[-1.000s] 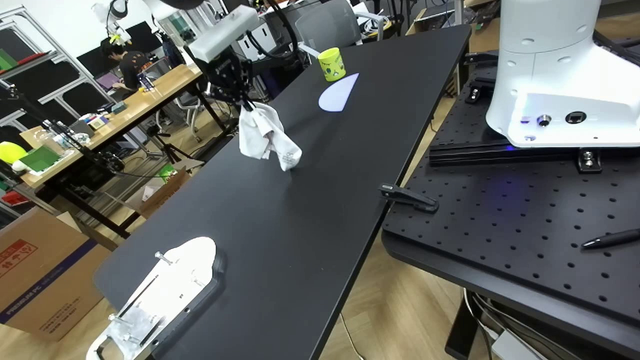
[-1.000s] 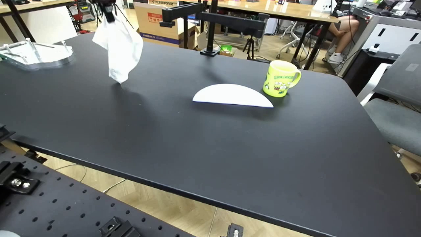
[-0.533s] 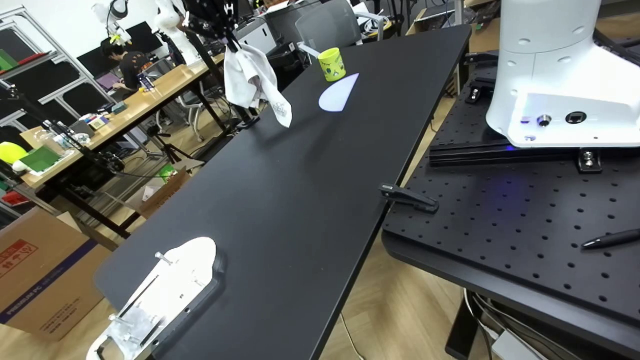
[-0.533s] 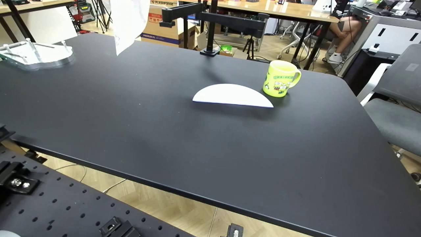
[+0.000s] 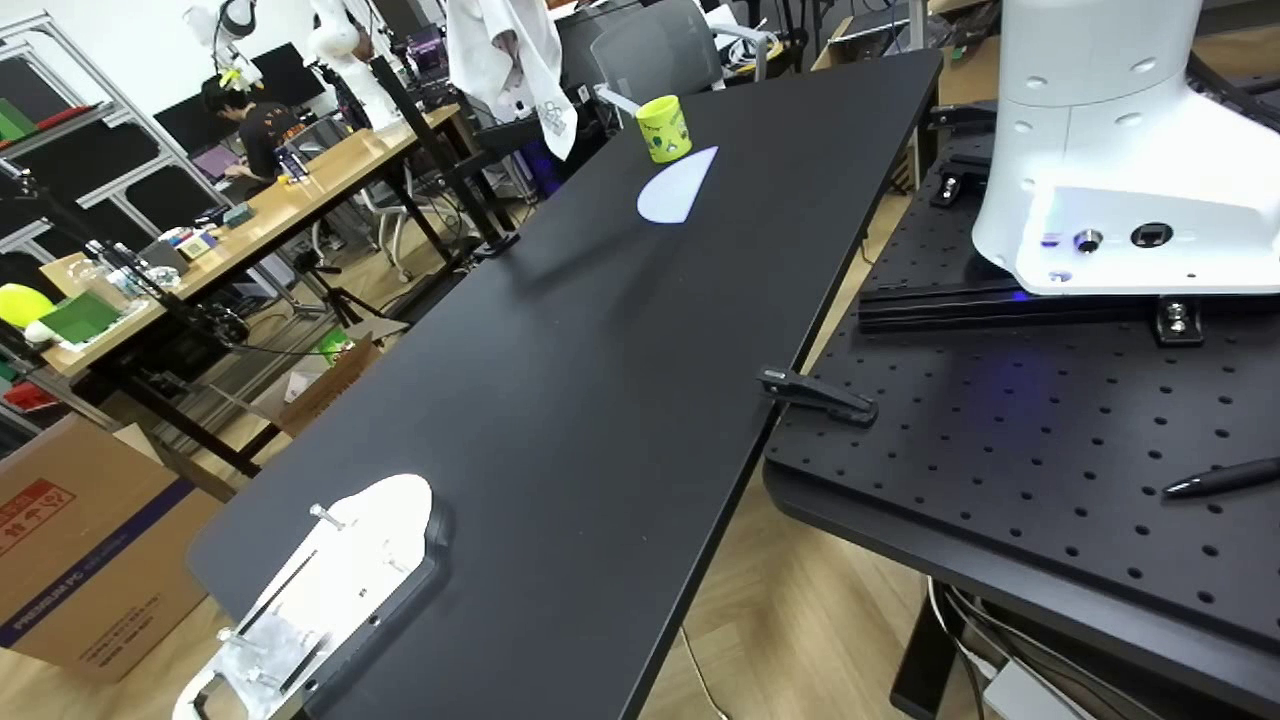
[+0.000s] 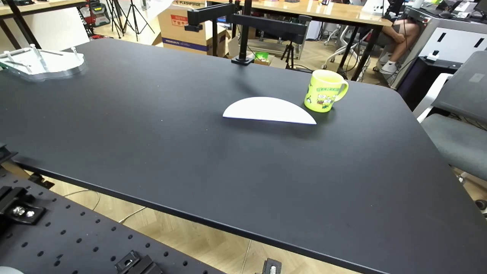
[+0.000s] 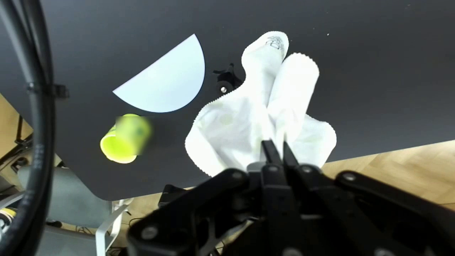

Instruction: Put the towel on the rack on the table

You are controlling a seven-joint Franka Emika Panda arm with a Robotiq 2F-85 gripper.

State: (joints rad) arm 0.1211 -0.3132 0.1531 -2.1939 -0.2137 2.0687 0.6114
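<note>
"Towel (image 7: pixel 256 110): how many, and where?"

"One. From the left in my wrist view I count one yellow-green mug (image 7: pixel 122 140), partly blurred, then one white half-round sheet (image 7: pixel 167 80), both on the single black table (image 7: pixel 81 67), and then that one towel, hanging in the air, off the tabletop."

"And your gripper (image 7: pixel 276 145)?"

"One. I have its two fingers clenched on the towel, pinching gathered folds between the tips, and the loose parts spread out around them."
</note>
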